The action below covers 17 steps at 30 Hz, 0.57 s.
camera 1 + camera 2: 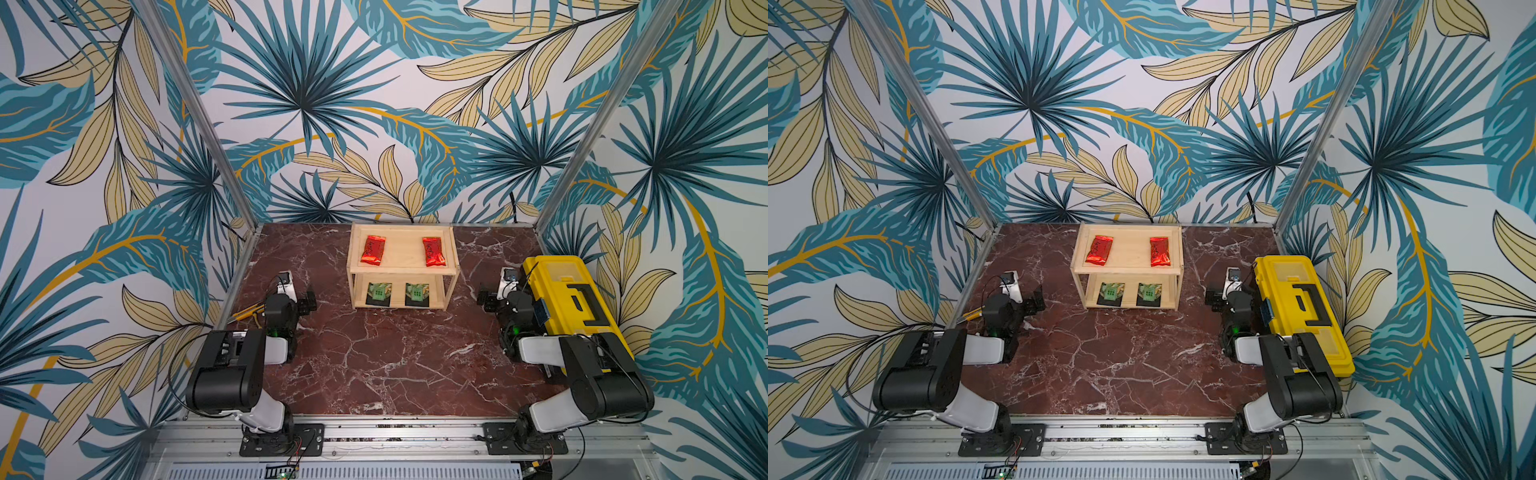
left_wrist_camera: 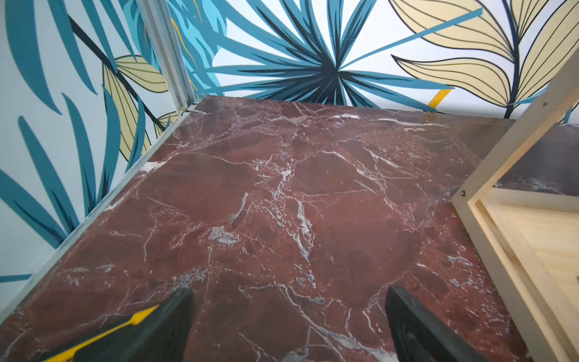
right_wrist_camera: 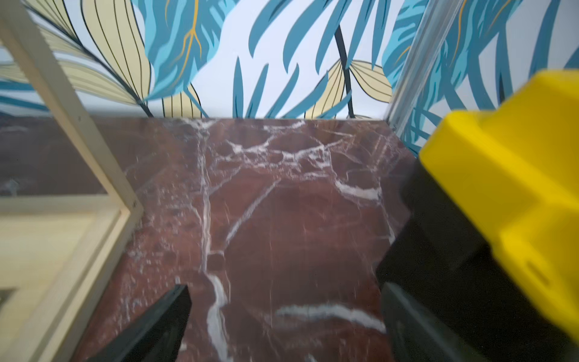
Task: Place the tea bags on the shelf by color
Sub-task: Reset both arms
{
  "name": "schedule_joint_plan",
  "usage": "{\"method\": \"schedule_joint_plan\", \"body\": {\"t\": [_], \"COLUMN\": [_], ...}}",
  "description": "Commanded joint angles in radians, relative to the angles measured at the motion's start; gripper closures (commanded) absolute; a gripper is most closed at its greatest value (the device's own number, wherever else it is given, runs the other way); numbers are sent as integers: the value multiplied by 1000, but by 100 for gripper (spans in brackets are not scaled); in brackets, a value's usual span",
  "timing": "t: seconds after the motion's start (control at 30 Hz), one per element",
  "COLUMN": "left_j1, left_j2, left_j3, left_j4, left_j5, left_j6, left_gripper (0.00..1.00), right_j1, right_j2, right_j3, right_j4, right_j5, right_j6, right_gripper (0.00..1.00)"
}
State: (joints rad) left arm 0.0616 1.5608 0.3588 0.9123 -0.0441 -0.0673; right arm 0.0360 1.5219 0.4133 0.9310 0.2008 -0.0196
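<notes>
**All sorted, nothing held**

I see two red tea bags (image 1: 372, 249) on the top board of the shelf (image 1: 401, 271), two green tea bags (image 1: 378, 294) on its lower board. My left pincer (image 2: 288, 297) and right pincer (image 3: 285, 291) flank the shelf over the table (image 1: 374, 365), both spread wide, holding nothing.

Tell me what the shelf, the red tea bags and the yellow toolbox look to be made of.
Shelf: seemingly pale unfinished wood, with a matte face, faint grain and small screw heads at the joints.
Red tea bags: likely foil or metallised film, shown by bright glints and crinkles.
Yellow toolbox: moulded plastic by its look, smooth and evenly coloured with rounded edges.
</notes>
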Motion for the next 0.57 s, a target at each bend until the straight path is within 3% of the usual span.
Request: {"method": "schedule_joint_plan", "body": {"t": [0.0, 0.07, 0.13, 0.53], "left_j1": [-5, -10, -34, -33], "left_j2": [3, 3, 7, 8], "left_j3": [9, 9, 9, 9], "left_j4": [60, 62, 69, 69], "left_j5": [-7, -7, -83, -80], "left_j6": [8, 14, 26, 26], "left_gripper": [0, 0, 0, 0], "right_j1": [-36, -36, -36, -10], "right_j2": [-11, -16, -17, -25], "right_j3": [11, 0, -1, -11], "right_j4": [-105, -92, -89, -82], "right_j5": [-150, -149, -150, -106], "right_j6": [55, 52, 53, 35], "right_gripper": [1, 1, 1, 1]}}
